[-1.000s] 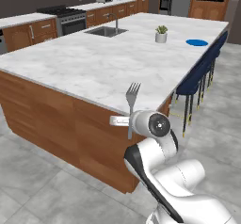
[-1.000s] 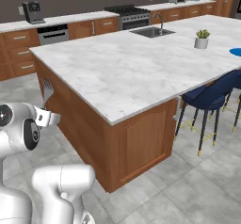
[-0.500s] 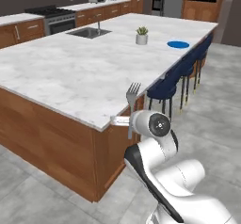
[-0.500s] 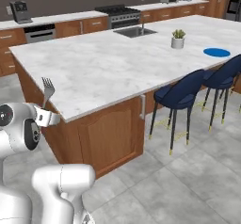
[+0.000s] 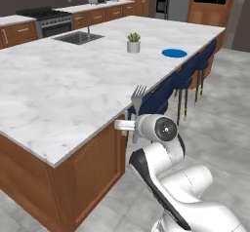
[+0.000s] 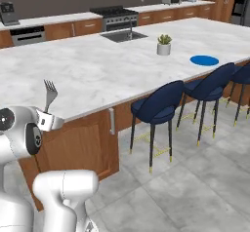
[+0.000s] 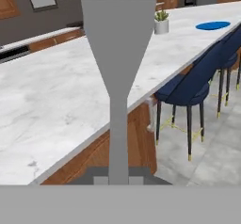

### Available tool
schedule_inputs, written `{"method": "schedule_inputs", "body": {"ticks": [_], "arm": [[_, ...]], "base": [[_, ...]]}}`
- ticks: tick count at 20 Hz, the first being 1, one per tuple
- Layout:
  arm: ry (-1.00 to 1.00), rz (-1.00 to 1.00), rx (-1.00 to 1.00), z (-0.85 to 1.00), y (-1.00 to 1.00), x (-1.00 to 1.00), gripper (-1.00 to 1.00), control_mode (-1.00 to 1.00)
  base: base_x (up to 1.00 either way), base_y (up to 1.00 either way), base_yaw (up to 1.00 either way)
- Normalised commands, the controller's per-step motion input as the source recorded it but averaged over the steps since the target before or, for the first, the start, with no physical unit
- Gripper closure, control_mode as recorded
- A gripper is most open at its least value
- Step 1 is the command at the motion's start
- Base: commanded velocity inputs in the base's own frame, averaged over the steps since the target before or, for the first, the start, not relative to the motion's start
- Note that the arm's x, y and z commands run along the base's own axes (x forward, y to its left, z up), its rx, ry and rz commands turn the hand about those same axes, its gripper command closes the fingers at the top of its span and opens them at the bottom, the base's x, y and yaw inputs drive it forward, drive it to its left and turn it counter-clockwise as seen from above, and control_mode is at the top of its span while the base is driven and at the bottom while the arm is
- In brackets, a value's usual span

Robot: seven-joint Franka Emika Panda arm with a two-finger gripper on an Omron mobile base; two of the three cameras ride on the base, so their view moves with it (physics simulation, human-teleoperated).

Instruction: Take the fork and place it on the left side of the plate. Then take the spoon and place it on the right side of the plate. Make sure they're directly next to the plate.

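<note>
My gripper point(image 5: 133, 125) is shut on the lower handle of the grey fork point(image 5: 138, 98), which it holds upright with the tines up, off the near edge of the island. From the right base the fork point(image 6: 50, 93) rises above the gripper point(image 6: 46, 121). In the hand view the fork point(image 7: 118, 53) stands tall and close between the fingertips point(image 7: 99, 180). The blue plate point(image 5: 174, 53) lies flat near the island's far right edge, well away from the fork, also seen as the plate point(image 6: 204, 60) and the plate point(image 7: 212, 26). The spoon is out of view.
The white marble island point(image 5: 58, 89) stretches ahead. On it stand a small potted plant point(image 5: 133, 43) near the plate and a sink point(image 5: 78, 37) farther back. Blue stools point(image 6: 158, 109) line the island's right side over grey floor tiles.
The whole scene has shifted because the base is driving along the island. Plate, plant and stools now look closer. The fork stays upright in the shut gripper.
</note>
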Motion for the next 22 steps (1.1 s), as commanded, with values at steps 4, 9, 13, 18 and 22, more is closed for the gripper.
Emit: {"method": "schedule_inputs", "body": {"ticks": [4, 9, 13, 18, 22], "arm": [[0.00, 0.00, 0.00, 0.00, 0.00, 0.00, 1.00, 1.00], [0.00, 0.00, 0.00, 0.00, 0.00, 0.00, 1.00, 1.00], [0.00, 0.00, 0.00, 0.00, 0.00, 0.00, 1.00, 1.00], [0.00, 0.00, 0.00, 0.00, 0.00, 0.00, 1.00, 1.00], [0.00, 0.00, 0.00, 0.00, 0.00, 0.00, 1.00, 1.00]], "base": [[0.66, -1.00, 0.12], [0.67, -1.00, 0.13], [0.75, -1.00, 0.13], [0.78, -0.99, 0.16], [0.76, -0.93, 0.20]]}}
